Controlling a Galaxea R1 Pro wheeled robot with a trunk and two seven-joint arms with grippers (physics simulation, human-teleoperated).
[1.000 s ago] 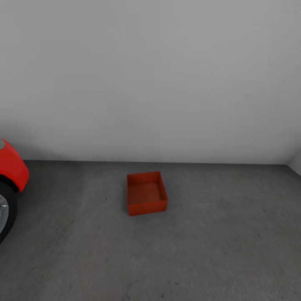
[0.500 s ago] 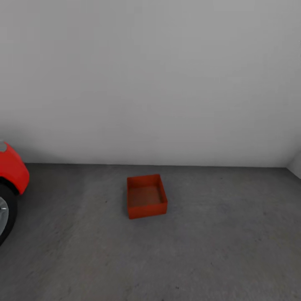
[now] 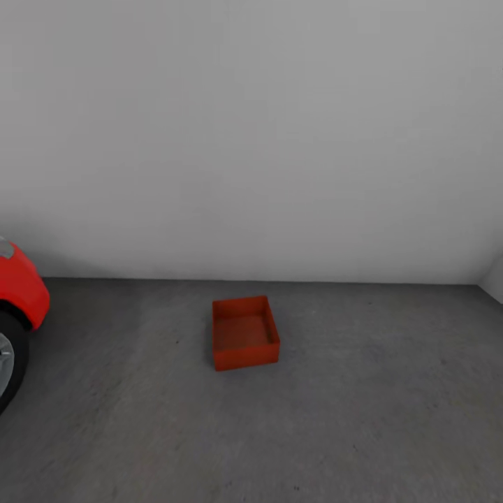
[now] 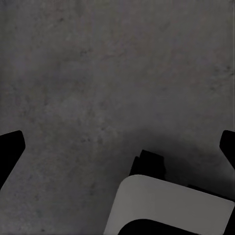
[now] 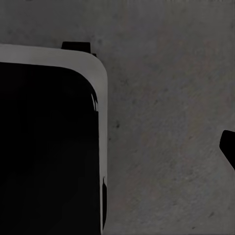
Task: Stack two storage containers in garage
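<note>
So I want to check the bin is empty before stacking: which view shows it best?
The head view. The bin sits whole on the grey floor, open top toward the camera, its inside bare. The two wrist views look down at floor and parts of the robot, giving nothing of the bin.

Black fingertips [image 4: 10, 147] at the frame edges; the base [image 5: 49, 147] is black with a rounded white rim.

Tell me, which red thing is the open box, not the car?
The storage container sitting alone mid-floor: small, square, open-topped. The other red thing, the car at the left edge, has a wheel.
</note>
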